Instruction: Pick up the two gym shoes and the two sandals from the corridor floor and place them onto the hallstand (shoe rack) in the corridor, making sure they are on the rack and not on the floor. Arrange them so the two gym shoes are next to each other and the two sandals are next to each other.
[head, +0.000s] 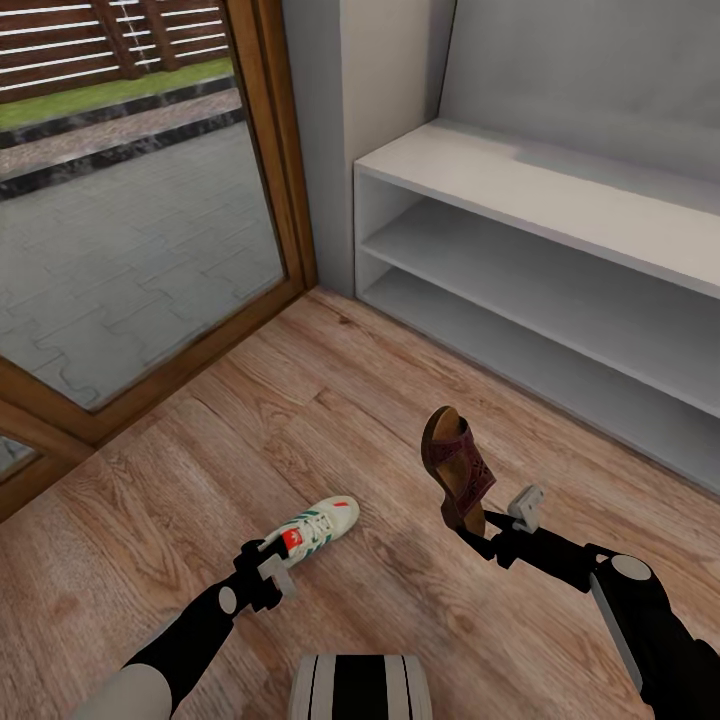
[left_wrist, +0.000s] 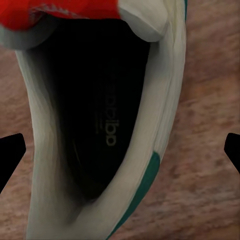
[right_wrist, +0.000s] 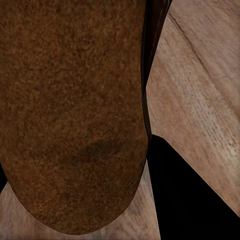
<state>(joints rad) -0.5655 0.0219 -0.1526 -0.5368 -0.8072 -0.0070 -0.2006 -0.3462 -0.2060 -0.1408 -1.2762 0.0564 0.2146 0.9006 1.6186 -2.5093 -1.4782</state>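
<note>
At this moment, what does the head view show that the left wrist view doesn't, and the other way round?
Head view alone: the hallstand with its empty shelves, the glass door, and the right gripper holding a brown sandal upright above the floor. Left wrist view alone: the dark inside of the gym shoe with faint lettering on the insole, and the red-orange tongue patch close up. Both: the same white, green-striped gym shoe lying on the wood floor, with the left gripper open at its heel.
</note>
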